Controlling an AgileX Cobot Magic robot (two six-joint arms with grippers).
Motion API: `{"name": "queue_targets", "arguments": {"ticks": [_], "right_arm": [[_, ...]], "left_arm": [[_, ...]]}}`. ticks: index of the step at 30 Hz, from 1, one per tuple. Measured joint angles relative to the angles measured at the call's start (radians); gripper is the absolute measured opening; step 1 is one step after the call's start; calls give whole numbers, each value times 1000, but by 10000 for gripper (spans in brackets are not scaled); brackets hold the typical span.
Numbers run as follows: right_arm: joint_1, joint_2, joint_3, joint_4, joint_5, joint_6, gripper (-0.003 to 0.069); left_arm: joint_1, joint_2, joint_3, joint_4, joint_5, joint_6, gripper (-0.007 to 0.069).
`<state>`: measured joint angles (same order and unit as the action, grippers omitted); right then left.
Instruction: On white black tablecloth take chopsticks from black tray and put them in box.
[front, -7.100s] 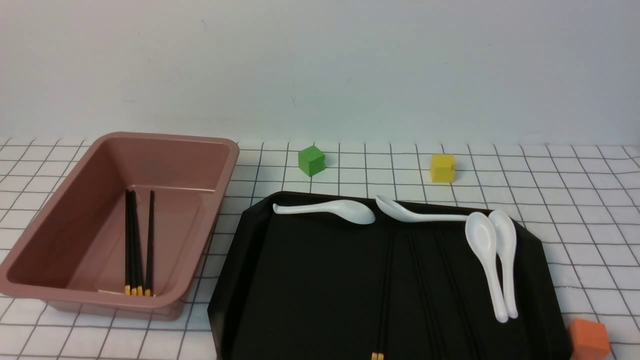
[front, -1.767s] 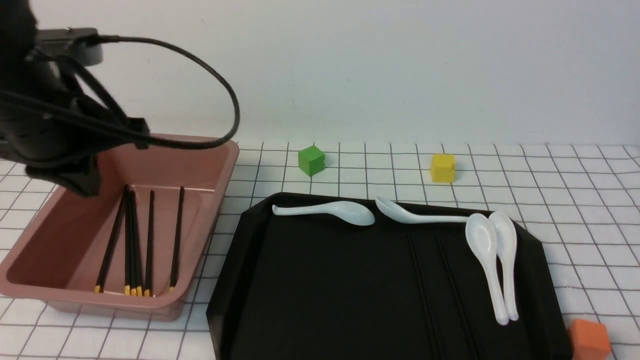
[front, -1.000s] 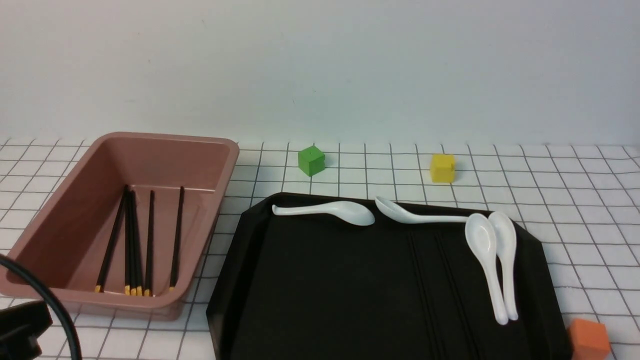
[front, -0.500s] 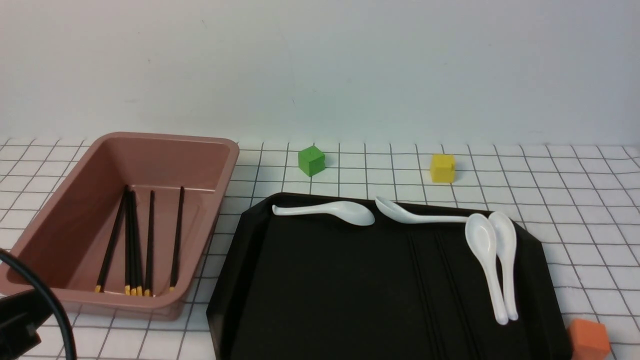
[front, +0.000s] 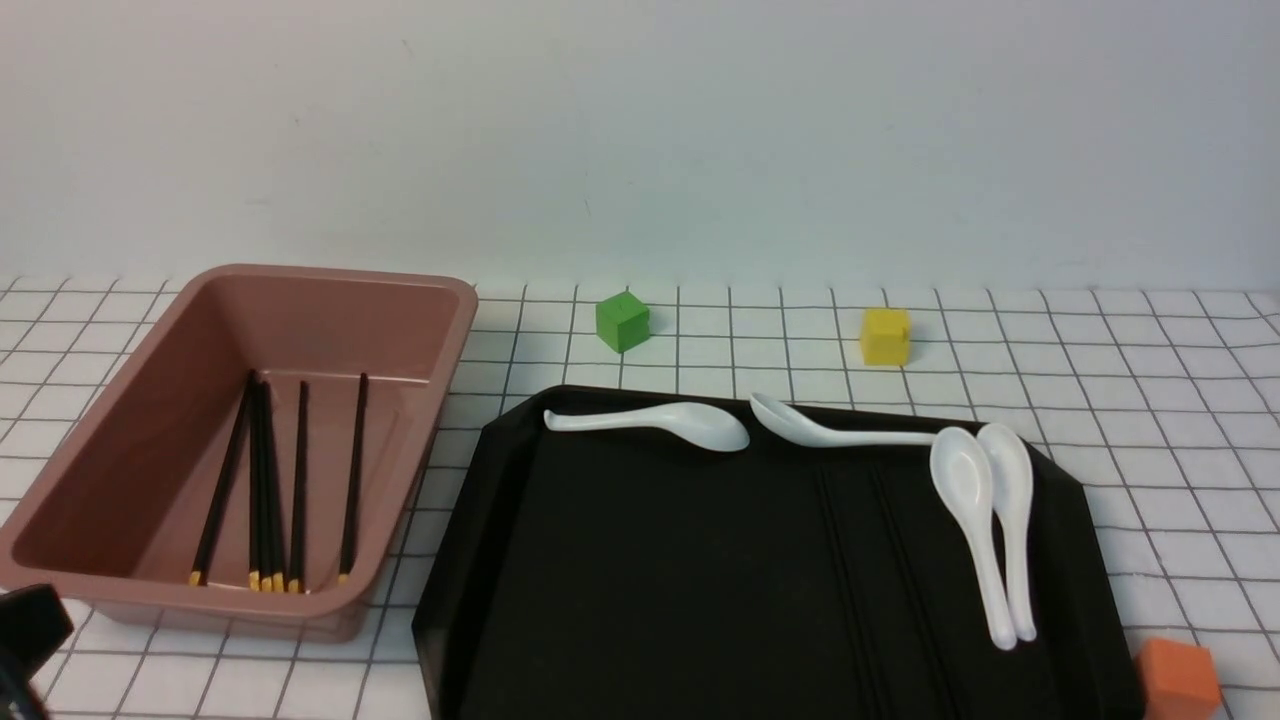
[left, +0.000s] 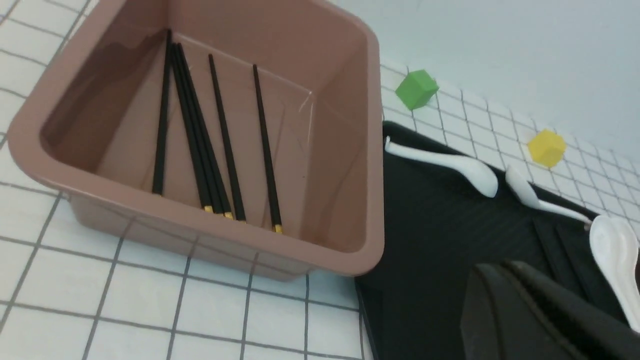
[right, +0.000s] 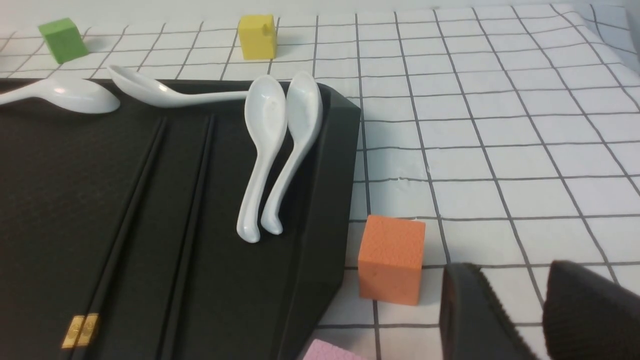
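Observation:
The pinkish-brown box (front: 455, 330) stands at the left on the checked tablecloth (front: 1150, 400), with several black chopsticks (front: 300, 480) lying inside it, yellow ends toward me. More chopsticks (right: 135, 200) lie lengthwise on the black tray (front: 650, 560), hard to make out against it in the front view. In the left wrist view my left gripper (left: 502, 270) is shut and empty, raised on the near side of the box, well left of the tray. My right gripper (right: 510, 265) is open and empty over bare cloth, right of the tray (right: 325, 165).
Several white spoons (front: 650, 422) lie along the tray's far and right sides. A green cube (front: 622, 321) and a yellow cube (front: 886, 335) sit behind the tray. An orange cube (front: 1178, 678) sits at its near right corner. A black piece of my left arm (front: 25, 630) shows at bottom left.
Two chopsticks went from the tray into the box. My left arm then pulled back from over the box, and over the last second it rose higher at the bottom left edge.

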<state>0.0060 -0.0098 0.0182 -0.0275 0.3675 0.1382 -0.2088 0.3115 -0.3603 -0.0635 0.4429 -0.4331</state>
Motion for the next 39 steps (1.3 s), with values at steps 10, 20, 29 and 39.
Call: {"name": "queue_targets", "arguments": {"ticks": [10, 20, 29, 39], "right_arm": [[0, 0, 0, 0, 0, 0, 240], [0, 0, 0, 0, 0, 0, 240], [0, 0, 0, 0, 0, 0, 240], [0, 0, 0, 0, 0, 0, 240]], "left_arm": [[84, -296, 327, 69, -179, 11, -13], [148, -323, 390, 106, -84, 15, -9], [151, -323, 390, 111, -72, 16, -8], [151, -323, 390, 111, -65, 16, 1]]}}
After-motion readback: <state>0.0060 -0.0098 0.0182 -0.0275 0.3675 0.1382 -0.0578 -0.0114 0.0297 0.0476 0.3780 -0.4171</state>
